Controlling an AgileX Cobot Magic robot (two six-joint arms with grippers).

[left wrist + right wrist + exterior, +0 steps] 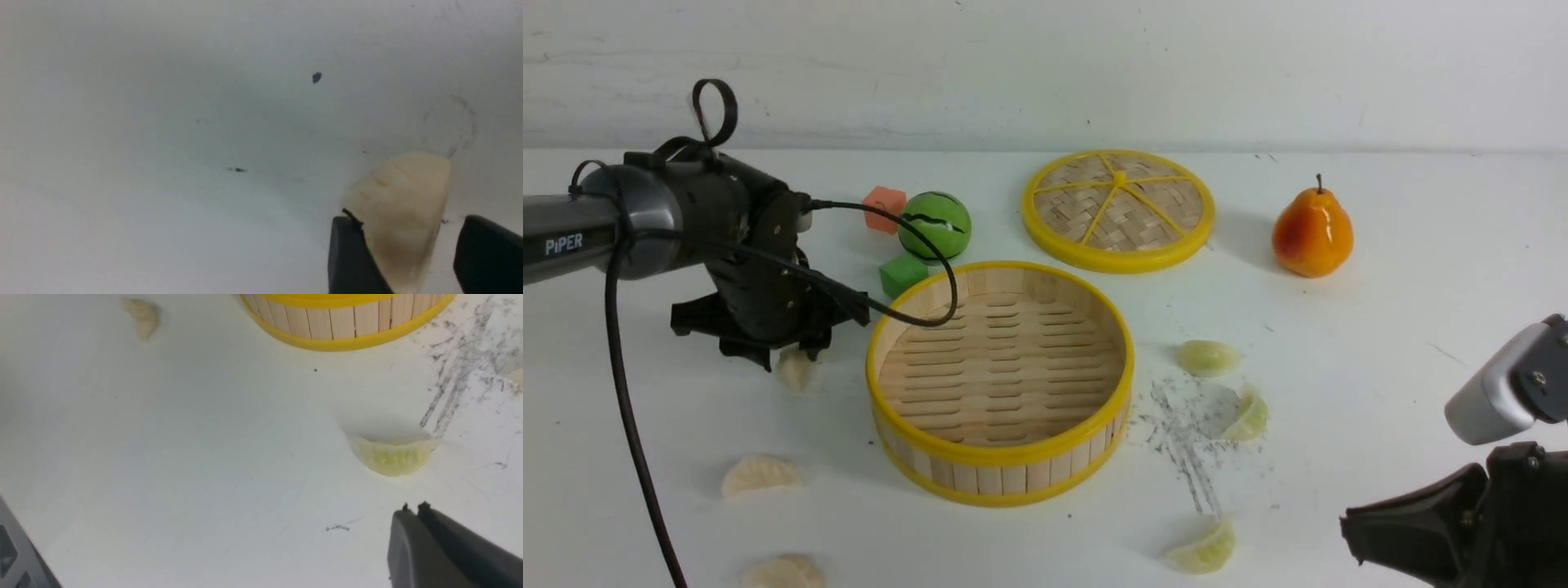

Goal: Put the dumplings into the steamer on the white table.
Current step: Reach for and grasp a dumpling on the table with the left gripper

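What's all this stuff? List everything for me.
white table: one, scuffed white, under everything
steamer: one, bamboo with yellow rims, centre, empty
lid: one, woven with yellow rim, behind steamer
cream dumplings: three, cream, left of steamer
green dumplings: three, pale green, right of steamer
pear: one, orange-yellow, far right
ball: one, green, behind steamer's left
cubes: two, orange and green, beside ball
left end effector: one, black, open around a cream dumpling
right end effector: one, black, shut, front right

The worktop point(1421, 245) carries three cream-white dumplings point(760, 474), three pale green dumplings point(1207, 357), one steamer point(1001, 478), one woven lid point(1119, 208), one pear point(1312, 233), one green ball point(934, 224) and two cubes point(885, 208).
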